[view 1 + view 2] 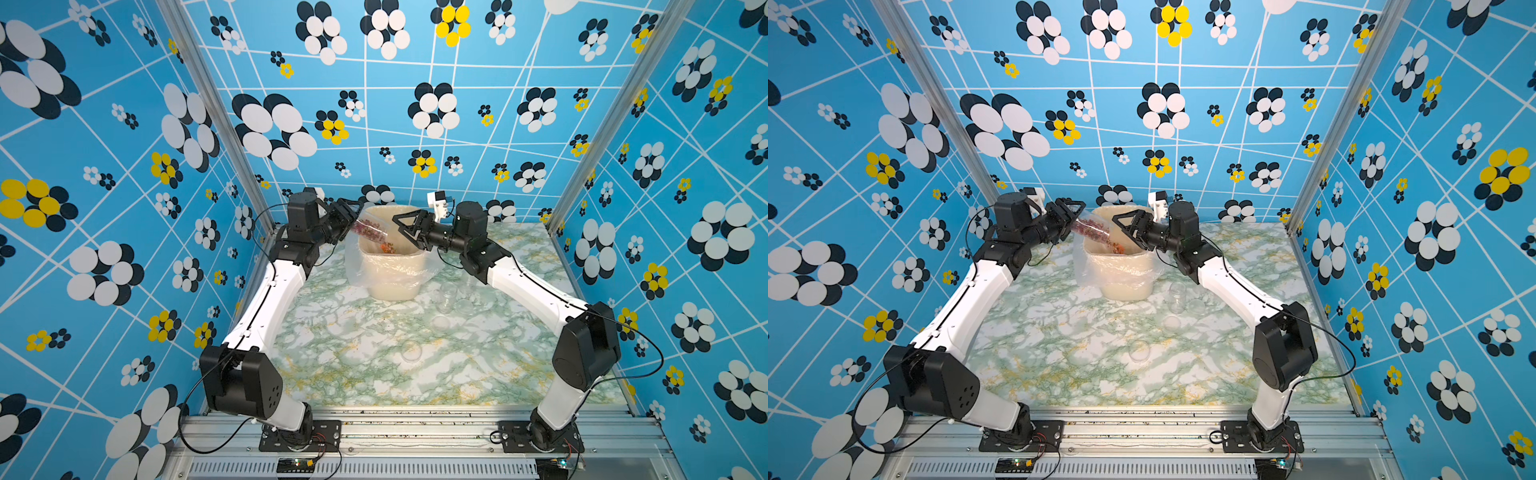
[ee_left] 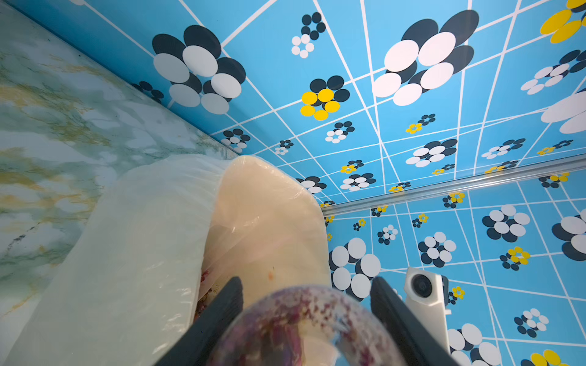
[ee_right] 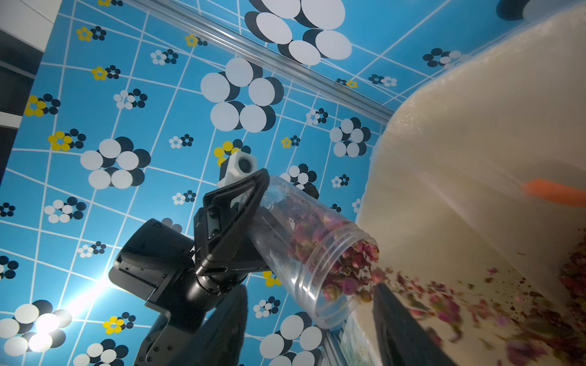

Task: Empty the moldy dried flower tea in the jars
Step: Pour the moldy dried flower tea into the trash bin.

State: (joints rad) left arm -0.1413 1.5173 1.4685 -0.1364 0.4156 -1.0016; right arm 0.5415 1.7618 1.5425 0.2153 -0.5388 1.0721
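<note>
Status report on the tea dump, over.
Left gripper shut on tilted jar; right gripper open, empty. Dried flower tea pouring into lined bin. Nothing in the way.

Clear glossy plastic jar [image 3: 295,221]; cream bin [image 1: 392,280] lined with thin, shiny, crinkled plastic film [image 1: 353,266]; smooth marble-patterned surface [image 1: 353,365]; matt black fingers [image 2: 222,313]

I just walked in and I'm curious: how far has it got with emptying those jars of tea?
Done: an empty jar stands open on the table, loose lids nearby, and tea lies in the bin. In hand: the left arm grips a tilted jar in its jaws, pouring into the bin. Left: that jar is part full; any third jar I can't make out.
</note>
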